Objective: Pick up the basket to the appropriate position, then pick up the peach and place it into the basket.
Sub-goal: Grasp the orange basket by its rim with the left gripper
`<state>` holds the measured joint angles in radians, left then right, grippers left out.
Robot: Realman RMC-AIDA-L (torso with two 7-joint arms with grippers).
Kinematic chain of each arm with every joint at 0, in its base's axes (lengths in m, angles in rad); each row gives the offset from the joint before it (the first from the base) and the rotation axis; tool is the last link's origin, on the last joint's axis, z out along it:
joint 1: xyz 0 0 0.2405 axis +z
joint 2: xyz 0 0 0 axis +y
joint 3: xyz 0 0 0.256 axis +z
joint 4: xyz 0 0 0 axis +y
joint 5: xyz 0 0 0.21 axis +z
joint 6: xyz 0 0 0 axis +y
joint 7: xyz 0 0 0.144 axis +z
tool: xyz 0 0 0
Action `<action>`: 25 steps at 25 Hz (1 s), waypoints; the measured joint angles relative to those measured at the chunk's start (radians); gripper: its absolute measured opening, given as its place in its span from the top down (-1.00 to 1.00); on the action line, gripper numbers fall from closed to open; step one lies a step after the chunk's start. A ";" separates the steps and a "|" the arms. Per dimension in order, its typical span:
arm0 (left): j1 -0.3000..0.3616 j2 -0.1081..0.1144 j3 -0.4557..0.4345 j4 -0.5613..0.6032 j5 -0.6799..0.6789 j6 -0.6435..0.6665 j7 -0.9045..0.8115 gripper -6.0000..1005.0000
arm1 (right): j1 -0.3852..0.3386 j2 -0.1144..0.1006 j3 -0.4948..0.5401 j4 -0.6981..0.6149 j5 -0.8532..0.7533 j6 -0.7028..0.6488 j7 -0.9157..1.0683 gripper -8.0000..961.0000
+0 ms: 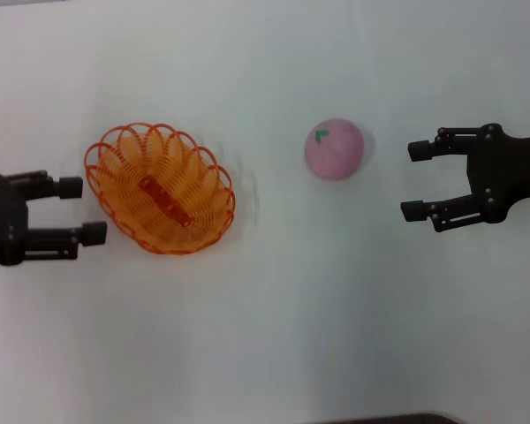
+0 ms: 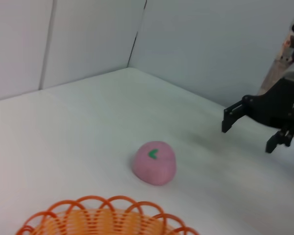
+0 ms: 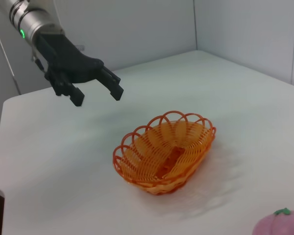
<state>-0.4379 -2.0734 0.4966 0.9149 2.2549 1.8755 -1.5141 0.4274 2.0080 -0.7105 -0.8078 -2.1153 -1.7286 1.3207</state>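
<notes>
The orange basket (image 1: 160, 189) sits on the white table, left of centre, empty; it also shows in the left wrist view (image 2: 108, 219) and the right wrist view (image 3: 165, 151). The pink peach (image 1: 334, 148) with a green leaf mark lies to its right, apart from it, and shows in the left wrist view (image 2: 155, 162) and at the edge of the right wrist view (image 3: 279, 224). My left gripper (image 1: 81, 210) is open and empty, just left of the basket's rim. My right gripper (image 1: 415, 180) is open and empty, a short way right of the peach.
The white table (image 1: 265, 336) spreads around both things. Pale walls stand behind the table in the wrist views (image 2: 88, 34). The table's near edge shows at the bottom of the head view.
</notes>
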 joint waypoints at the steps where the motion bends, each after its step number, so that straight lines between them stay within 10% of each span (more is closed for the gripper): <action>1: -0.006 0.002 0.000 0.012 0.000 0.012 -0.025 -0.69 | 0.001 0.000 0.000 0.000 0.000 0.001 0.000 -0.90; 10: -0.108 0.023 0.138 0.273 0.004 0.007 -0.475 -0.68 | 0.024 0.004 -0.001 0.001 -0.025 0.003 0.020 -0.90; 15: -0.237 0.062 0.165 0.257 0.117 -0.024 -0.608 -0.68 | 0.040 0.016 -0.002 0.001 -0.069 0.019 0.020 -0.90; 25: -0.416 0.058 0.355 0.161 0.420 -0.265 -0.818 -0.68 | 0.047 0.033 0.001 0.000 -0.092 0.028 0.013 -0.90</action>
<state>-0.8541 -2.0157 0.8519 1.0757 2.6745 1.6101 -2.3322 0.4748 2.0405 -0.7094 -0.8079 -2.2070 -1.7006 1.3340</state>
